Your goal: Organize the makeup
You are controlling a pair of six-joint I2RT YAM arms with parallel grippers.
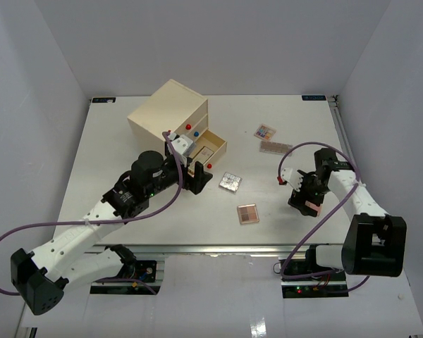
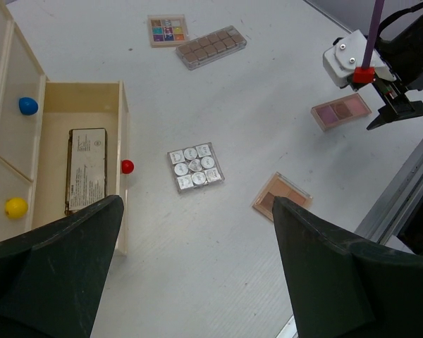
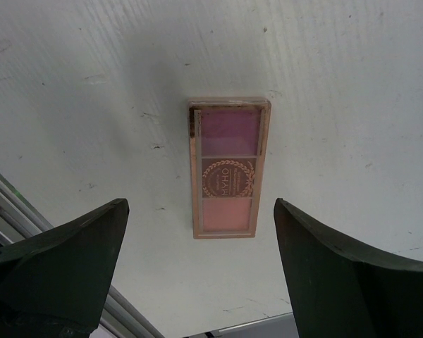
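Observation:
A pink and purple palette [image 3: 228,167] lies flat on the table below my right gripper [image 3: 201,274], which is open and empty above it; in the top view the gripper [image 1: 304,199] hovers over the palette [image 1: 313,207]. My left gripper [image 2: 197,282] is open and empty beside the open drawer [image 2: 121,120] of the cream chest [image 1: 170,111]. A flat palette [image 2: 86,169] lies in that drawer. A silver palette [image 2: 194,167], a peach-brown palette [image 2: 282,194], a colourful palette [image 2: 168,30] and a long brown palette [image 2: 211,46] lie on the table. Sponges, bottle, tube and lipstick are out of view.
The chest stands at the back left with red, blue and yellow knobs [image 2: 28,105]. The metal rail of the table's near edge [image 2: 402,204] runs close to the right gripper. Purple cables loop from both arms.

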